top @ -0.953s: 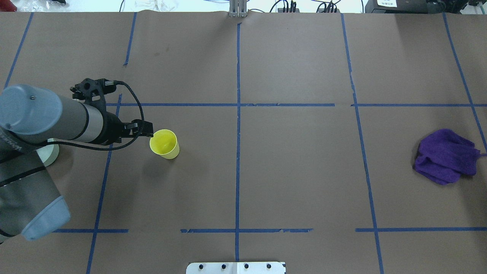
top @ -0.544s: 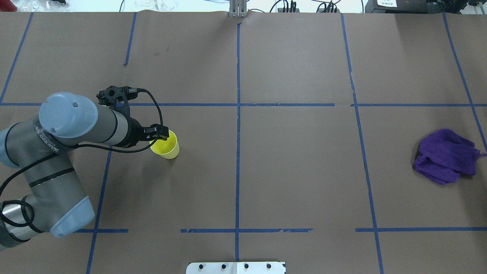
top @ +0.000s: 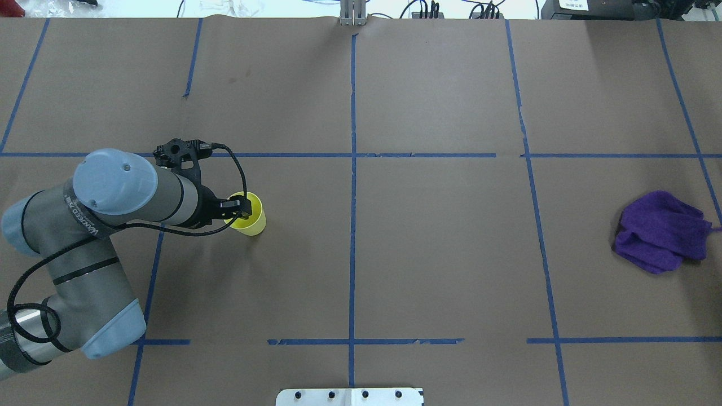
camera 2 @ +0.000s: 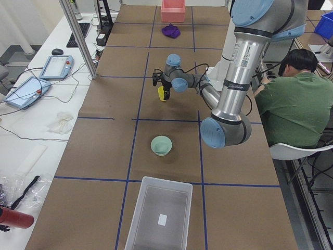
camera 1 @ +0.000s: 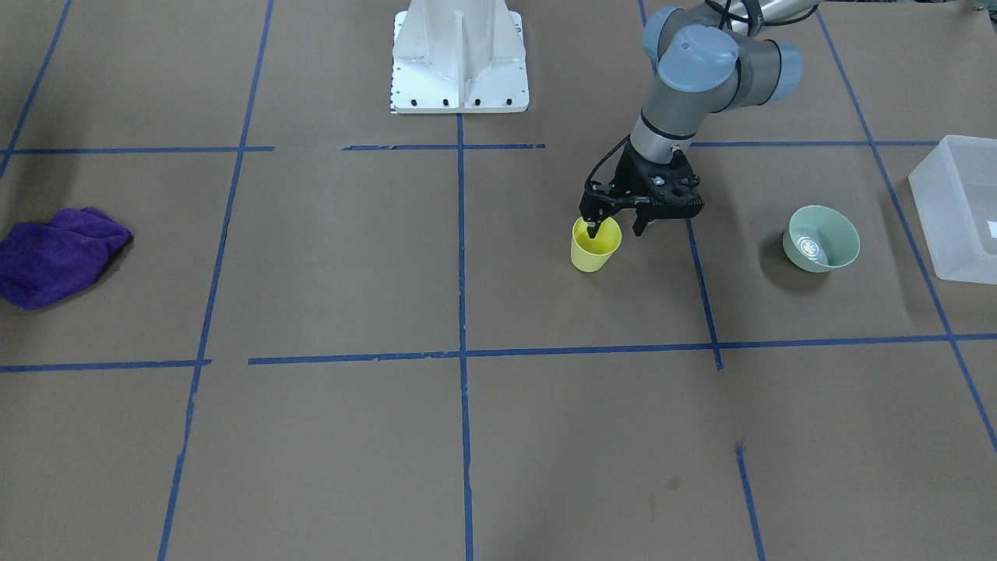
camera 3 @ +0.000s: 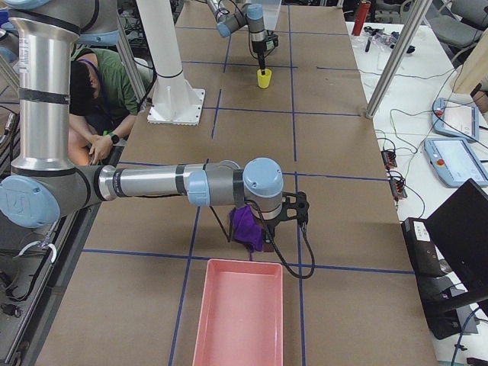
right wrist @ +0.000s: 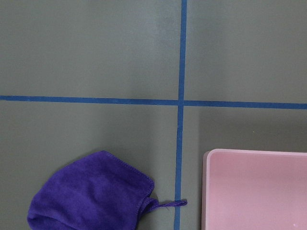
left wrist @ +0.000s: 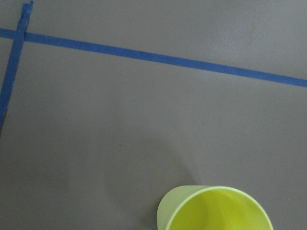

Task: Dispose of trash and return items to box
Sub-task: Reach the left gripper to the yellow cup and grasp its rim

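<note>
The yellow cup [camera 1: 593,251] stands upright on the brown table, left of centre in the overhead view [top: 251,220]. My left gripper [camera 1: 617,228] is open and points down over it [top: 239,207]. One finger is inside the cup's mouth and the other is outside its rim. The left wrist view shows the cup's mouth [left wrist: 216,211] at the bottom edge. The pale green bowl [camera 1: 822,240] sits apart on the table, and the frosted box [camera 1: 962,206] stands beyond it. My right gripper [camera 3: 300,207] hovers by a purple cloth [camera 3: 248,225]; it is open.
The purple cloth [top: 660,231] lies at the table's right end beside a pink tray [right wrist: 254,189]. The white robot base [camera 1: 459,58] stands at the near middle edge. A seated person [camera 2: 296,101] is beside the table.
My left arm has swung toward the cup, and its gripper has come from beside the cup to over its rim. The cup and the cloth have not moved.
</note>
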Robot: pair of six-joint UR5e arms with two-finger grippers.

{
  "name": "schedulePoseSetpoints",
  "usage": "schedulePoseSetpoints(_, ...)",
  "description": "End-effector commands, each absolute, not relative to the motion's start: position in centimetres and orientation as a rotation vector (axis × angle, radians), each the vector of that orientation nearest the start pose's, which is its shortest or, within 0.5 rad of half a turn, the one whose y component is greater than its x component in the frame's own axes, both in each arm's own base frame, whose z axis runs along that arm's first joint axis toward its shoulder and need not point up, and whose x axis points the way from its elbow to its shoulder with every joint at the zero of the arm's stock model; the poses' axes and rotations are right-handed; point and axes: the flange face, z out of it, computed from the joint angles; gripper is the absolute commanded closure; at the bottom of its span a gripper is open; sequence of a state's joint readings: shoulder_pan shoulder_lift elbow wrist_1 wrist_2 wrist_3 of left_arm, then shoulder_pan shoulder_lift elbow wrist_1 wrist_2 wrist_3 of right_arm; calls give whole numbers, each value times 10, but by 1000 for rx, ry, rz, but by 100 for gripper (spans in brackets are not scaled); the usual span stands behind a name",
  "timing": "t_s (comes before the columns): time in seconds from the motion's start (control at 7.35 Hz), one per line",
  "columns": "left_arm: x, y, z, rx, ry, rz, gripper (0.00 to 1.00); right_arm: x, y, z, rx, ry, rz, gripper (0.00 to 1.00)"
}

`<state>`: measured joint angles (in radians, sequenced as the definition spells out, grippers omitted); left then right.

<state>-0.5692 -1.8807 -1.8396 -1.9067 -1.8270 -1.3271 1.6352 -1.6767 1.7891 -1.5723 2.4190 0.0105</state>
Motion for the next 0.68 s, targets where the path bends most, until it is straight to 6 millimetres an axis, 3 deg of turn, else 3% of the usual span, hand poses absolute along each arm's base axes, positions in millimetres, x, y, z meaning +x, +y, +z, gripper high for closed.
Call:
schedulePoseSetpoints(0.0,446,-412,337,136,922,-185,88,87,-446,594,128,-859,22,0)
schedulePoseSetpoints(0.14,446,-415,339,151,910,-198,100,86,-446,594,129,-861,20,0)
schedulePoseSetpoints(0.41,442,-414,330,150,912,-199,100,85,-446,592,129,-882,19,0)
schedulePoseSetpoints(0.54,427,-410,309,143,921,-190,100,85,-446,592,128,-886,20,0)
